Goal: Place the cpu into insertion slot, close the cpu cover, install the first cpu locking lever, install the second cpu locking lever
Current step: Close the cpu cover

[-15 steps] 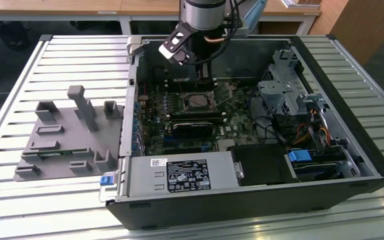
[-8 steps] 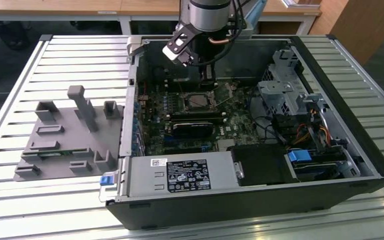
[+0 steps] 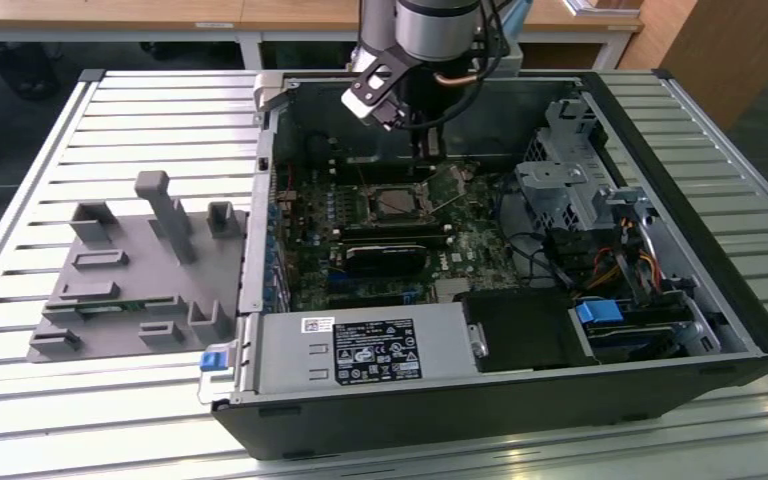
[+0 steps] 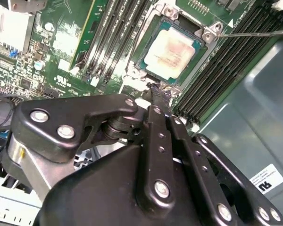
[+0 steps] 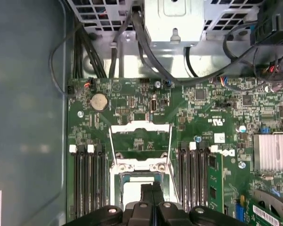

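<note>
Quick status from the bench. In the exterior view the arm comes down from the top centre of the frame into the open computer case [image 3: 491,432] on the slatted table [image 3: 117,100]. The gripper [image 3: 420,155] hangs just above the motherboard, right beside the socket. A grey fixture [image 3: 144,270] sits on the exterior view's left, right beside the case.

The exterior view doesn't settle the fingers, but the second wrist view does. There the gripper [image 4: 156,90] has its fingers pinched together with nothing between them, tips just beside the socket edge. That view also shows the cpu [image 4: 173,48] lying flat in the insertion slot [image 4: 142,67], metal top facing up. A thin metal lever [image 4: 250,33] sticks out past one corner, unlatched.

The first wrist view adds the cover. The cpu cover [image 5: 140,126] is swung open away from the socket, and green board shows through its window. The gripper [image 5: 151,189] tips sit beside the cpu [image 5: 132,188]. Black memory slots [image 5: 87,179] run along both sides of the socket, and a coin battery [image 5: 99,101] sits further out on the board.
</note>
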`<state>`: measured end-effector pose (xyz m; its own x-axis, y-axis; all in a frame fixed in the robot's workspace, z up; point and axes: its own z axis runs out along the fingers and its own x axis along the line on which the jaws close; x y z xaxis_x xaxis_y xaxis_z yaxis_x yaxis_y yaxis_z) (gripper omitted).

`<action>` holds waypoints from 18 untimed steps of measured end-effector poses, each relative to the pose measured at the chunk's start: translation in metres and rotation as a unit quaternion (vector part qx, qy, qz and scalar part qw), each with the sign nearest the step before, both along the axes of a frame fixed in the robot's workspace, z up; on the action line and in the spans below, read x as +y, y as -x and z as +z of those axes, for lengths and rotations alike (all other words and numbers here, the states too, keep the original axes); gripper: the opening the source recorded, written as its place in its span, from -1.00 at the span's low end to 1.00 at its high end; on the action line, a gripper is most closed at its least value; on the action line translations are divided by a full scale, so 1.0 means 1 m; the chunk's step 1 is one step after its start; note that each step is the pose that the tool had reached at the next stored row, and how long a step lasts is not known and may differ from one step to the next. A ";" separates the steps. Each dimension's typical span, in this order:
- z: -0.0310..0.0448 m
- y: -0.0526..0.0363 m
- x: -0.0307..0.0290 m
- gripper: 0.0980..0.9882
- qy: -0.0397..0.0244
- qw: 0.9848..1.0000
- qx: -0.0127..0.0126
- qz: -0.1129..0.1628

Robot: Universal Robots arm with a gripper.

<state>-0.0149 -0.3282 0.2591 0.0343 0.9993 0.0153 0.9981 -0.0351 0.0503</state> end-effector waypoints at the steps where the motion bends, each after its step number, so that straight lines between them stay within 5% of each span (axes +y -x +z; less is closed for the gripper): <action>1: 0.0002 -0.0004 0.0000 -0.98 0.000 1.000 0.000 0.000; 14: 0.0003 -0.0332 0.0000 -0.98 0.000 1.000 0.000 0.003; 18: 0.0000 -0.0359 0.0000 -0.98 0.000 1.000 0.000 0.006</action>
